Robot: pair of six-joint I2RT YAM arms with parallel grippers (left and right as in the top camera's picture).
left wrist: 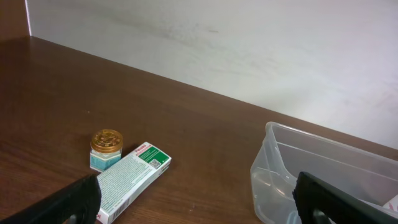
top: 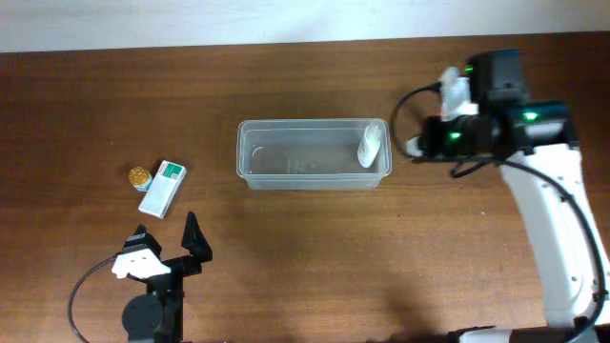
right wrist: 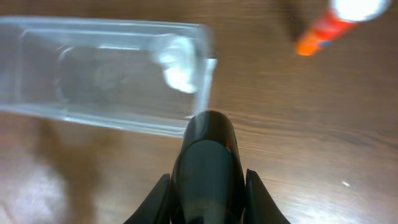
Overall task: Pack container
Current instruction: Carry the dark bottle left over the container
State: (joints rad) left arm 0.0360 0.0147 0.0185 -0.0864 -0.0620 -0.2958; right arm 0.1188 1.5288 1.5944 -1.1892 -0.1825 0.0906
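- The right gripper (right wrist: pixel 208 124) has its jaws closed on something dark. It hangs above the bare wood just off one short end of the container (top: pixel 305 154).
- The container, a clear rectangular bin, sits at mid-table with its long side running left to right and its open top facing up.
- A small white bottle (top: pixel 370 145) lies tilted inside the bin against the end wall nearest the right gripper. The right wrist camera shows it only as a pale blur through the plastic.
- Beyond that gripper, an orange-and-white object (right wrist: pixel 329 22) stands on the wood outside the bin, too blurred to name.
- The left gripper (top: pixel 167 233) is held well above the near-left of the table (top: pixel 315 257), its fingers spread wide and holding nothing.
- Just ahead of the open fingers, a white-and-green box (top: pixel 162 188) lies flat on the wood.
- A small jar with a gold lid (top: pixel 140 175) stands upright just beside the box, on the side away from the bin.
- Box and jar are both outside the container and well to its left.
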